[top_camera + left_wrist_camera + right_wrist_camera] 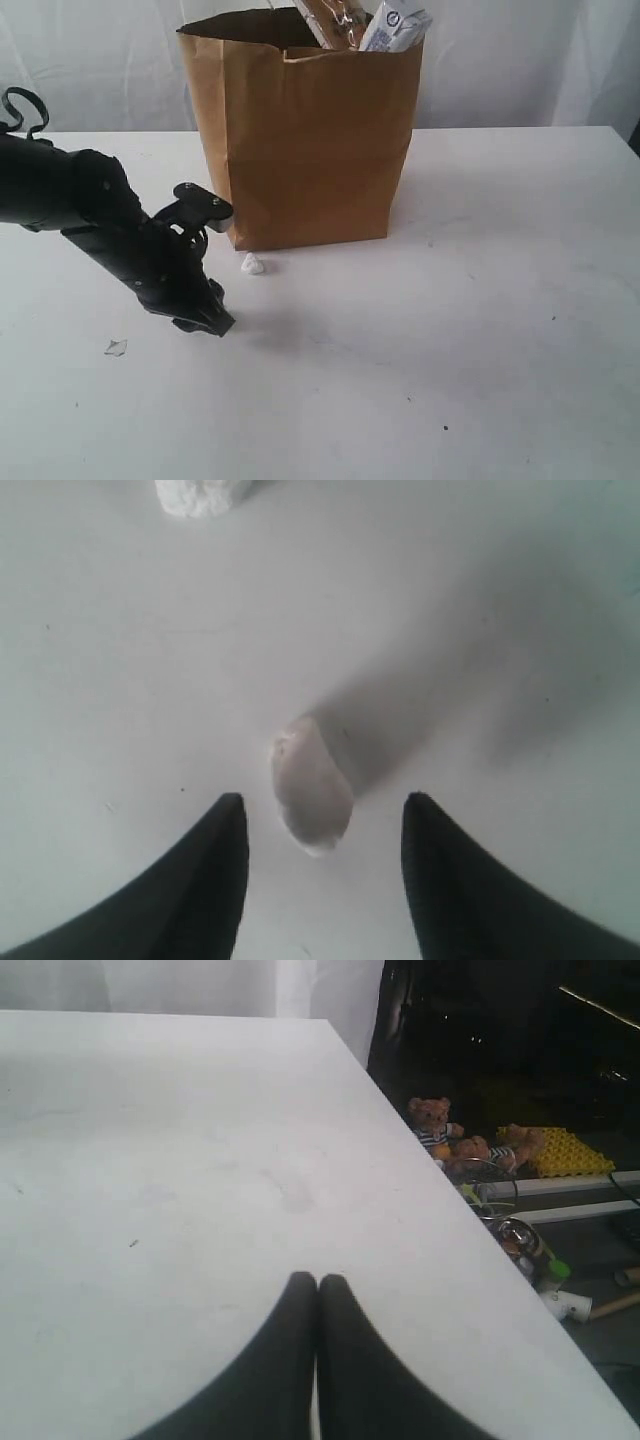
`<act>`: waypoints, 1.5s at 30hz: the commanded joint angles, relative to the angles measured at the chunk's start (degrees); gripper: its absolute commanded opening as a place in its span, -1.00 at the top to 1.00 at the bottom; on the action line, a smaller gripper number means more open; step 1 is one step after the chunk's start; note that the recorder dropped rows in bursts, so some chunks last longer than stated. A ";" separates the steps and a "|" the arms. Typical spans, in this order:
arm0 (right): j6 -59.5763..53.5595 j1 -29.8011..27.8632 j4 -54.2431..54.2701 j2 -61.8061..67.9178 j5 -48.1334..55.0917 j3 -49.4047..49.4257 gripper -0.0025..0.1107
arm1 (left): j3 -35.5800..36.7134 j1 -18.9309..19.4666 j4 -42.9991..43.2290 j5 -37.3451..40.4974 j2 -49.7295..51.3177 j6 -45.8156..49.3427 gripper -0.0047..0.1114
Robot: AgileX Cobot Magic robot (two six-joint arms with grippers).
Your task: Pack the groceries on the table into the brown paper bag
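In the exterior view, the brown paper bag [300, 150] stands upright on the table [480, 320] with a small white-blue carton [395, 27] and a clear-wrapped pack [335, 20] poking above its rim. Its paper looks light and easily creased, so grip it at the rim. The left wrist view shows your left gripper [325, 800] spread wide around a small, chunky pale lump [312, 795], and the right wrist view shows your right gripper [318, 1282] pinched together, empty.
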 commanded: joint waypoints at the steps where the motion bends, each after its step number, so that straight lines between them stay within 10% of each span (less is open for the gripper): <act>1: -0.27 -0.33 -0.50 -0.30 -0.55 0.14 0.96 | -0.04 -0.25 -1.19 1.21 0.56 -0.32 0.04; 6: -0.27 -0.33 -0.50 -0.30 -0.55 0.14 0.96 | -0.04 -0.25 -1.61 -1.24 0.56 -0.32 0.25; 11: -0.27 -0.33 -0.50 -0.30 -0.55 0.14 0.96 | -0.04 -0.25 -1.48 -0.34 0.56 -0.32 0.92; 32: -0.27 -0.33 -0.50 -0.30 -0.55 0.14 0.96 | -0.04 5.20 1.66 2.39 -21.85 -1.55 0.92; 45: -0.27 -0.33 -0.50 -0.30 -0.55 0.14 0.96 | -0.04 7.72 1.45 -17.16 -34.71 -1.85 0.92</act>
